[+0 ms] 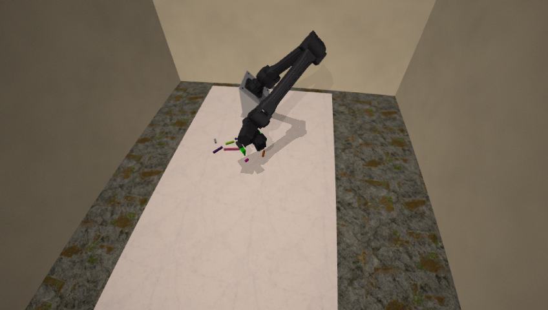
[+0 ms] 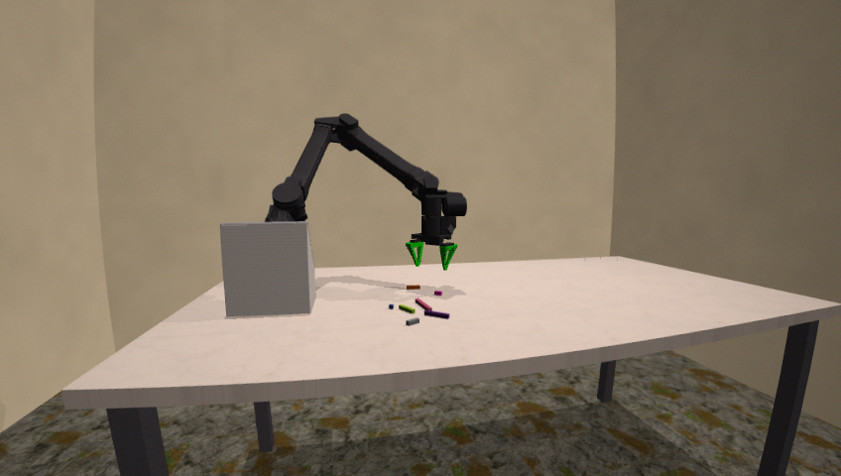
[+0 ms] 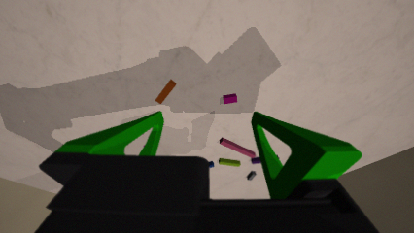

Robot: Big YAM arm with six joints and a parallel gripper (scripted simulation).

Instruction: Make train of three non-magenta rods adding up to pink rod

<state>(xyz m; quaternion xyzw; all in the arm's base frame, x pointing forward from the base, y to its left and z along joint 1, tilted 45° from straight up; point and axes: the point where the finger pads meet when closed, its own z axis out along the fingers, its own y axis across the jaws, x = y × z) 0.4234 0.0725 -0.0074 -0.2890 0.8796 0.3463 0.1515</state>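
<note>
My gripper is open and empty, high above the table. The pink rod lies flat, one end near the purple rod, which a finger partly hides in the wrist view. The lime rod lies beside the pink one. The blue rod is near lime's end. The grey rod lies apart. The orange rod and magenta rod lie separately across from this group.
The arm's grey base block stands on the pale table, to the left of the rods in the exterior view. The arm's shadow falls around the orange and magenta rods.
</note>
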